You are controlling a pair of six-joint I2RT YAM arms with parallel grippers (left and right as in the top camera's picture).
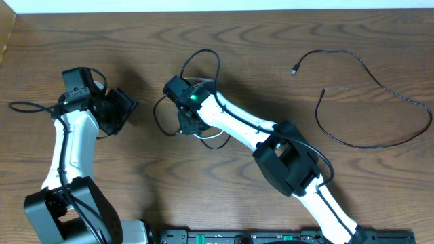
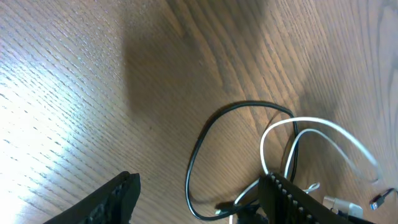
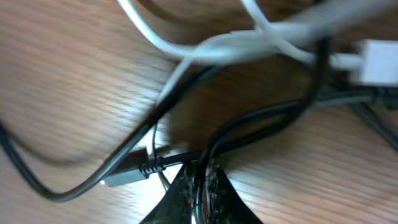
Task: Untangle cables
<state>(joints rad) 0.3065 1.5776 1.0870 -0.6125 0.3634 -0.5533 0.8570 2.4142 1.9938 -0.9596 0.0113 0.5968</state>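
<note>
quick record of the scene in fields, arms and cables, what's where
left gripper: open, empty, near the tangle
right gripper: shut on black cable in the tangle
white cable: looped, crossing the black cable
loose black cable: lies apart from the tangle, on the right arm's side
table: wood
</note>
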